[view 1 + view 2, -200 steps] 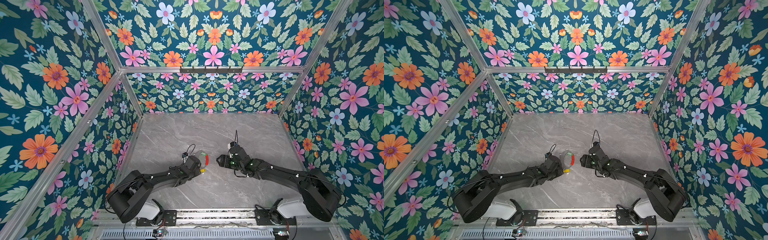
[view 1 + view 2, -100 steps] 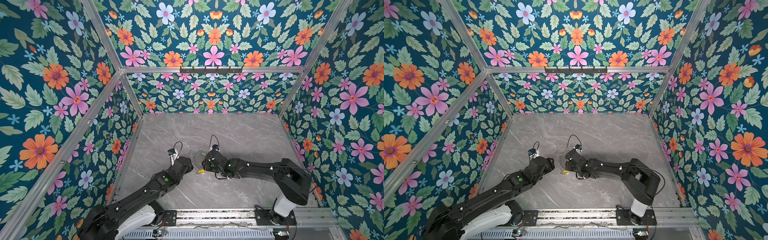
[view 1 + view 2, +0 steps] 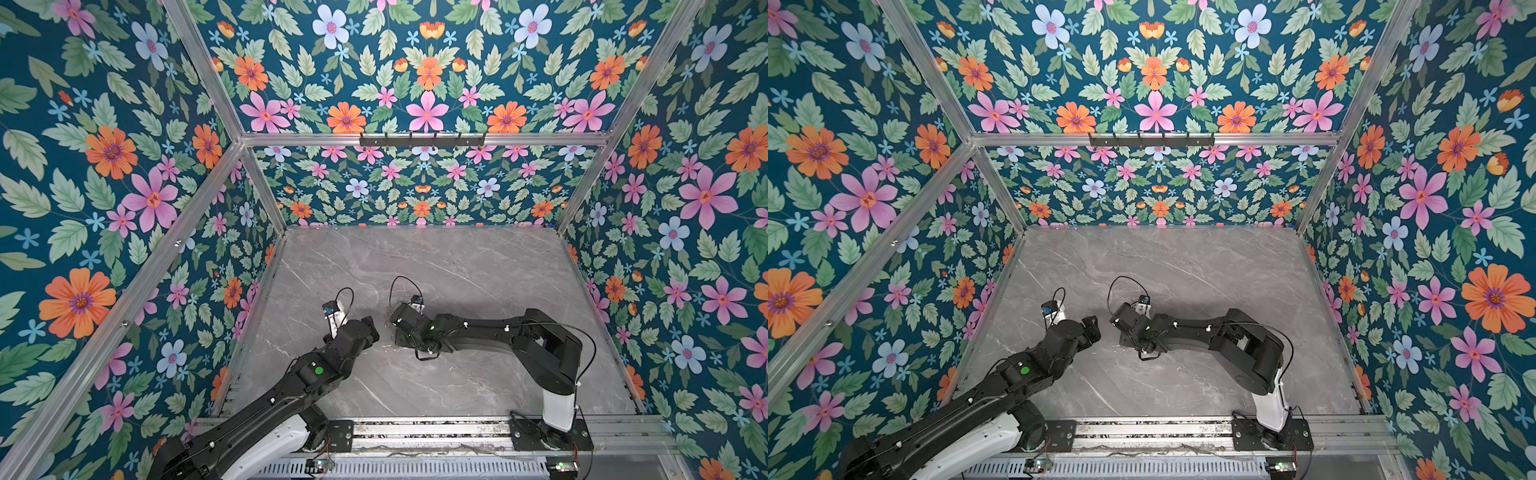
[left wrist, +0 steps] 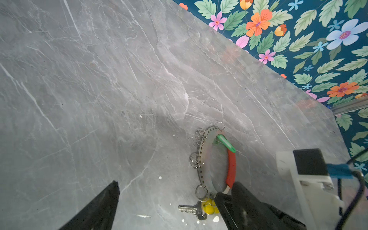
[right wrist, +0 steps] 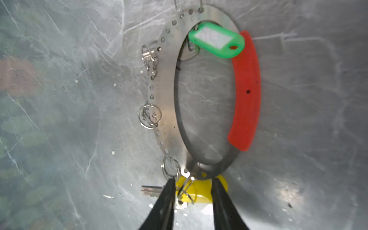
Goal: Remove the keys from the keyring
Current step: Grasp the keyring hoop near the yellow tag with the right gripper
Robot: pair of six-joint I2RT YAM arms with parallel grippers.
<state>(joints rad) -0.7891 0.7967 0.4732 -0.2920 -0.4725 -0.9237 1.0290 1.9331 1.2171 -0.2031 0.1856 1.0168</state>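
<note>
keyring (image 5: 166,95): lay flat on the counter (image 5: 79,99), mid-width, nearer the front edge.
right fingers (image 5: 165,205): partly spread, straddling the yellow tag (image 5: 201,191), not visibly pinching it.
left fingers (image 4: 103,205): spread wide, holding nothing.
risk: a pull could drag the unpinned keyring along, or the tag might slip free.

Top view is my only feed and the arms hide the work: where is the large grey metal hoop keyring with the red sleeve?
Observer: The keyring lies flat on the grey marble table.
Operator: Where are the right fingers?
Observer: Astride the small silver ring of the yellow plastic tag, at the hoop's edge; whether they pinch it I cannot tell.
</note>
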